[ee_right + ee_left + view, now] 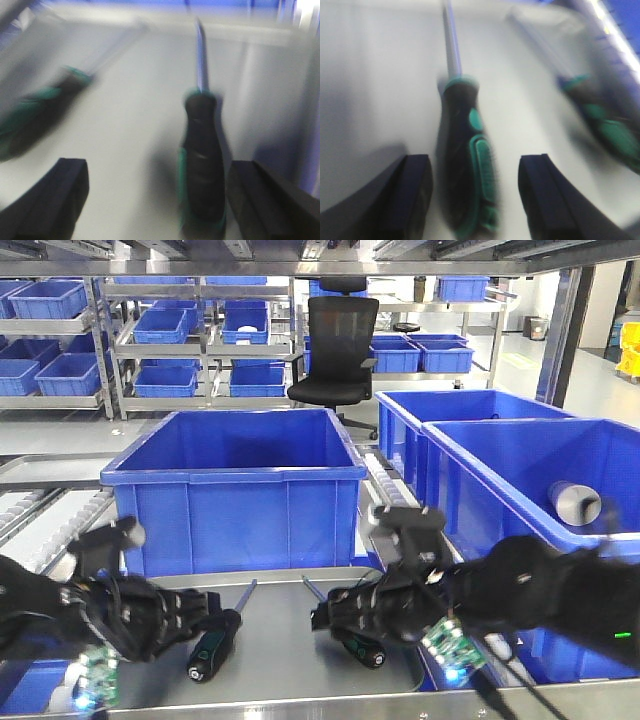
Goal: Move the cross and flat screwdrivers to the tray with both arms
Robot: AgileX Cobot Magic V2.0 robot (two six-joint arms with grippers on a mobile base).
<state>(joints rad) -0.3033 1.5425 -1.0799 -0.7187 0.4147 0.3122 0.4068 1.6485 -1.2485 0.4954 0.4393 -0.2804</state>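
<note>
Nearest: both arms low at the front edge of the grey tray [270,660]. Left gripper [205,618] spread open, fingers [410,195] either side of the left screwdriver [214,642], not touching it. In the left wrist view the handle sits between the pads with a gap on both sides.

Right gripper [335,615] also open; fingers [55,195] straddle the right screwdriver [357,645], handle nearer the right-hand pad, no contact visible. Both wrist views are motion-blurred, so can't tell which tip is cross and which is flat.

Step, as judged: either pre-grasp on both tools at once or just after release; can't tell which. If pre-grasp, next move needs both fingers to shut squarely on the handles, then lift. The grey surface with a raised rim is the tray.

Orientation: both screwdrivers lie flat in the tray, well apart. Left one has its long axis running near-to-far, handle toward the robot, shaft pointing away and slightly right. Right one has its handle near, shaft angled away and to the left. So the tips converge a bit toward the far side.

Further back: large blue bin [240,485] just behind the tray, more blue bins [520,470] to the right. Farthest: black office chair [335,350] and shelving with small blue crates [165,325].
</note>
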